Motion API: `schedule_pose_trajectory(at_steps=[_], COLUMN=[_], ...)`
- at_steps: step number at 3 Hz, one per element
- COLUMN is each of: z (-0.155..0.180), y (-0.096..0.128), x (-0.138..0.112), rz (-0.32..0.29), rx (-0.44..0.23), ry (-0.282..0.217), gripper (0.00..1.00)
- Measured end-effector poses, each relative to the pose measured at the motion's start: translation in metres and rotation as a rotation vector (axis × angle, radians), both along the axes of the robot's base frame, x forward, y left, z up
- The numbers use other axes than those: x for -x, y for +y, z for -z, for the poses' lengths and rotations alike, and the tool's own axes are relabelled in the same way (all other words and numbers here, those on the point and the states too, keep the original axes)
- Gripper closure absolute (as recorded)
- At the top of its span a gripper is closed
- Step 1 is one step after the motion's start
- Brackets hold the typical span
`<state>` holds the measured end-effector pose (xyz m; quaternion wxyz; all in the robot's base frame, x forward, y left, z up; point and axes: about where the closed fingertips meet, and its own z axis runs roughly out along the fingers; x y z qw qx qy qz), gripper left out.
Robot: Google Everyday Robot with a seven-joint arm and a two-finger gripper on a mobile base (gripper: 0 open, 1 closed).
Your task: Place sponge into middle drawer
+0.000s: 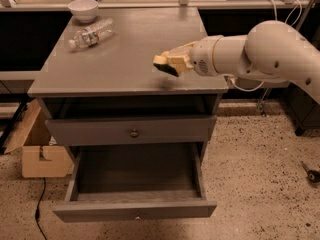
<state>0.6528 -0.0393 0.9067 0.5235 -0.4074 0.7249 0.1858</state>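
- Camera view: the hand (pixel 174 62) reaches in from the right at the end of a thick white arm (pixel 260 54), above the front right part of the desk (pixel 135 44).
- Its two fingers are drawn in on the sponge (pixel 165 65) and have hold of it, so the sponge sticks out to the left of the fingertips.
- The sponge is pale yellow foam with a dark scrubbing layer along its lower face. It sits tilted in the grip, with the dark side turned down and to the front.
- Only part of its outline shows, because the fingers cover the right end.
- The sponge is clear of the desk top, and a faint shadow lies on the grey surface just below it.
- The middle drawer (pixel 100 211) is pulled out at the bottom of the desk, well below the sponge. Its deep grey box is open to view, and its flat front panel has a tiny pale knob at the centre.
- Above it, a closed drawer front (pixel 90 131) carries a larger dark round knob.
- A clear plastic bottle (pixel 91 34) lies on its side at the back left of the desk top, near a white bowl (pixel 83 9).
- A cardboard box (pixel 37 154) stands on the speckled floor to the left of the desk.
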Motion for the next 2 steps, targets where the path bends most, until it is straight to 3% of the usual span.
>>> schedule_pose_trajectory(at_steps=[1,2], z=[0.001,0.010], y=[0.009,0.023], x=[0.039,0.102], rz=[-0.024,-0.065], rx=[-0.043,-0.076], ry=[-0.029,-0.013], gripper=[1.00,1.00])
